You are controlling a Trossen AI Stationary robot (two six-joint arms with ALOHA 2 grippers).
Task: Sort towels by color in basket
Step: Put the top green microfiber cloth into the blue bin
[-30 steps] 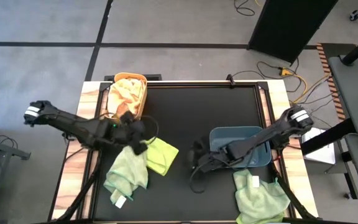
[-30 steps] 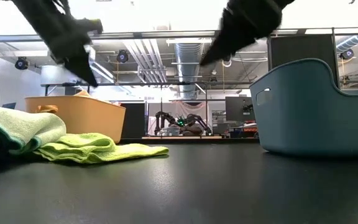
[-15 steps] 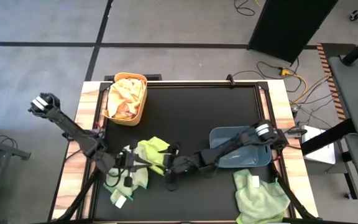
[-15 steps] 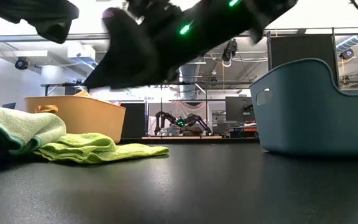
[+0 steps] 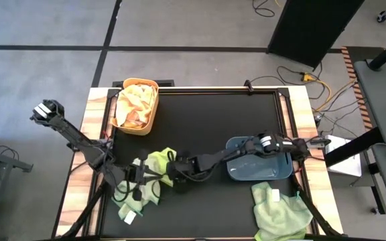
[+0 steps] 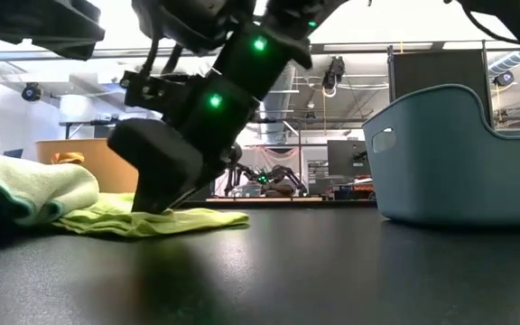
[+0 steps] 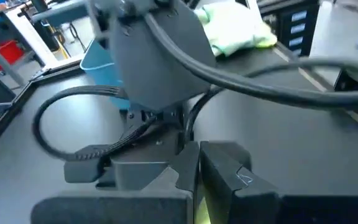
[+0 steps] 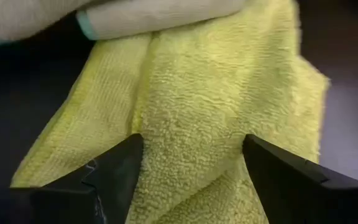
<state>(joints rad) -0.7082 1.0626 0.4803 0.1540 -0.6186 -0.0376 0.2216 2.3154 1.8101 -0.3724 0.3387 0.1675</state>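
No text, label, brand, number or sign can be read in any of the views. The small white tags on the pale green towels (image 5: 279, 213) near the front edge of the surface show no legible print.
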